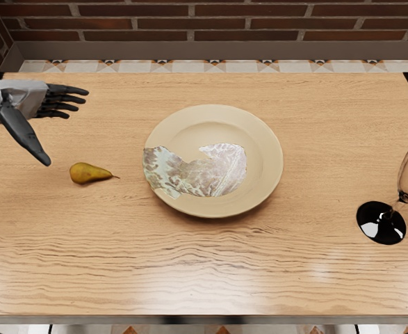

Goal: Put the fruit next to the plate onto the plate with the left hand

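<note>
from the head view, the left hand (28,104) hangs over the bench (190,268) at the far left. its fingers are spread wide and hold nothing. the pear (87,172) lies on the bench near the hand, not touching it, a little left of the plate (267,149). a glass (390,219) shows at the right edge.

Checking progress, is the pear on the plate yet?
Off. The pear lies on the table left of the plate, clear of its rim.
</note>
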You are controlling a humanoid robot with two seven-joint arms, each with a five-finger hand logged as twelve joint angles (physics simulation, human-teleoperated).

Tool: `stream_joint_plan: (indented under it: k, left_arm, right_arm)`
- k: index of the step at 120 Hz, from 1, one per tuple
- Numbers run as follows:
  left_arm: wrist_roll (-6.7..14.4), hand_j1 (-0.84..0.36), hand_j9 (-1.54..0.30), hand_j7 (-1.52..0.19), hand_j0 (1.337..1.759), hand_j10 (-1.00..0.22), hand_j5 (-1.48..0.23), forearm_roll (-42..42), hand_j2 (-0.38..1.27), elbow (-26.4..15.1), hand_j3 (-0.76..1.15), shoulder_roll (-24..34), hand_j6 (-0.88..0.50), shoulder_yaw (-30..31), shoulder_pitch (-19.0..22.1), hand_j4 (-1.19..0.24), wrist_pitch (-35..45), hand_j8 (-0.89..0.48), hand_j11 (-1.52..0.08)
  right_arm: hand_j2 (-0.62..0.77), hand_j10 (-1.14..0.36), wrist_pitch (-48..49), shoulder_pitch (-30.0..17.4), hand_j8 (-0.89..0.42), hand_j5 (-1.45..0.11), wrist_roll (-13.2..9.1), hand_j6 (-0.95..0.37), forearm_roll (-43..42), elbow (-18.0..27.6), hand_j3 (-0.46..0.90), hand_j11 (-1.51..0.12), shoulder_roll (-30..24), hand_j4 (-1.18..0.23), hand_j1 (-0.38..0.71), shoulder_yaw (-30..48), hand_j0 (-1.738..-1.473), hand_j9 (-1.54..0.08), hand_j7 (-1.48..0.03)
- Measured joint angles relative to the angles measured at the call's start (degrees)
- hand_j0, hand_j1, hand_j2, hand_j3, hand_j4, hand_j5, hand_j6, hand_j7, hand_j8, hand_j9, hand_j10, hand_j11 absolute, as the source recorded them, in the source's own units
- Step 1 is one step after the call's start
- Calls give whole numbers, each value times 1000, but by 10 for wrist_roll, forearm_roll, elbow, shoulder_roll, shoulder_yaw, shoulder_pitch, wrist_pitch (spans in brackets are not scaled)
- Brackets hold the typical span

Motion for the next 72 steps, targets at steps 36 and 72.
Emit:
stream_joint_plan:
  k: [36, 72]
  left_arm:
    - [132, 329, -22, -24, 1658, -21, -24, 47, 5, 0, 0, -87, -23, -5, -47, -22, 10, -23, -23]
    - [201, 334, -18, -18, 1658, -17, -19, 336, 4, -38, 0, -152, -19, 29, -54, -18, 141, -18, -18]
  right_arm:
    - [0, 0, 0, 2, 0, 0, 0, 0, 0, 0, 0, 0, 0, 0, -349, 0, -1658, 0, 0]
    - [0, 0, 0, 3, 0, 0, 0, 0, 0, -1, 0, 0, 0, 0, -349, 0, -1658, 0, 0]
